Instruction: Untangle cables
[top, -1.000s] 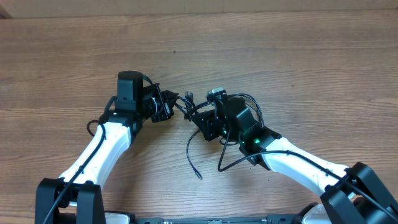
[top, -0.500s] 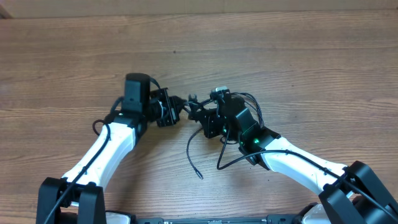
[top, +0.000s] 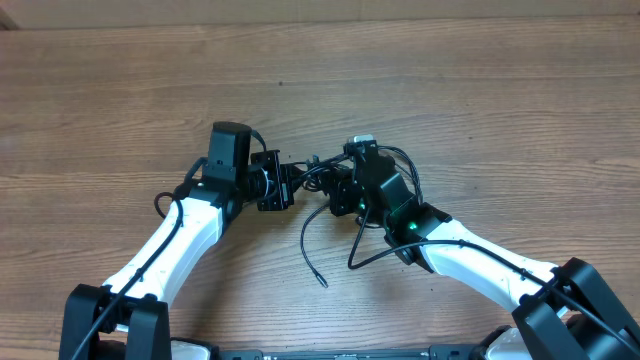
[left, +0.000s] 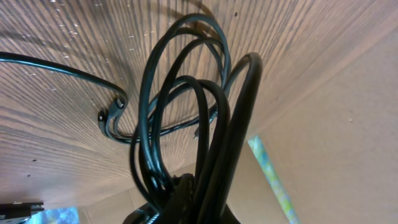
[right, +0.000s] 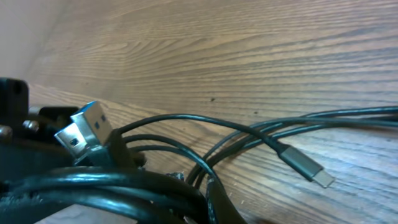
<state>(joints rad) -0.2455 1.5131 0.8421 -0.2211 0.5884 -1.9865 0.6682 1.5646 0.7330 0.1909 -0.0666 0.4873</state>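
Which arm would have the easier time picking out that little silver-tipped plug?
Likely the right: the silver-tipped plug hangs free above the table just ahead of its wrist camera, while the left wrist view shows only black cable loops.

The brown wood-grain table (top: 480, 100) is viewed from straight above by the overhead camera, far enough off for both white-and-black arms (top: 170, 240) to be taken in. The left wrist view is held very near the thin black looped cables (left: 208, 162), with the wood tilted behind. The right wrist view is set well above the tabletop, looking down at a slant. Cables and wood are shared by all three.
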